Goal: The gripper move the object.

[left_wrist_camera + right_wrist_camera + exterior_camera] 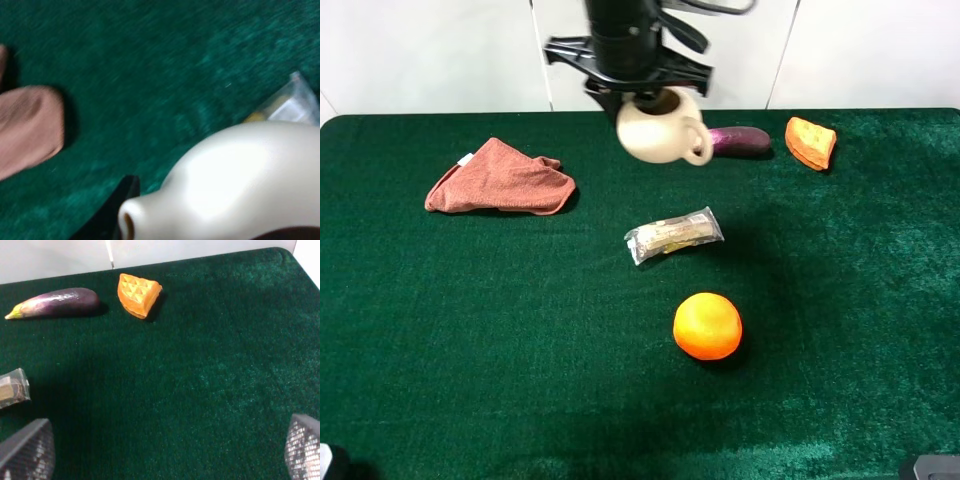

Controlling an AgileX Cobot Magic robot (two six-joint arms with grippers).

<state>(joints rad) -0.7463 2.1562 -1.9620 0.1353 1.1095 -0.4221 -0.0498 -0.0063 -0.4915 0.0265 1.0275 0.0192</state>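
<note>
At the far middle of the green table [470, 350], as the high camera shows it, the left gripper [638, 92] is clenched on the rim of the cream pitcher [660, 132]. The pitcher appears to hang clear of the surface, with its handle towards the eggplant [740, 140]. Lifting therefore looks done; carrying and setting down are judged outstanding. A reddish cloth [500, 178] lies well to the left, a waffle piece [810, 142] sits beyond the eggplant, and a wrapped packet [673, 235] and an orange [707, 325] occupy the centre. Broad open felt remains front left and along the right side. On the left wrist view, the pitcher fills the lower right of the frame with its spout showing, one dark finger beside it, and cloth and packet below on either side. On the right wrist view, the right gripper [165, 452] stands released, jaws spread wide over bare felt, holding nothing. Table edges and the rear wall lie close behind the load, so the clearer path is forward.
</note>
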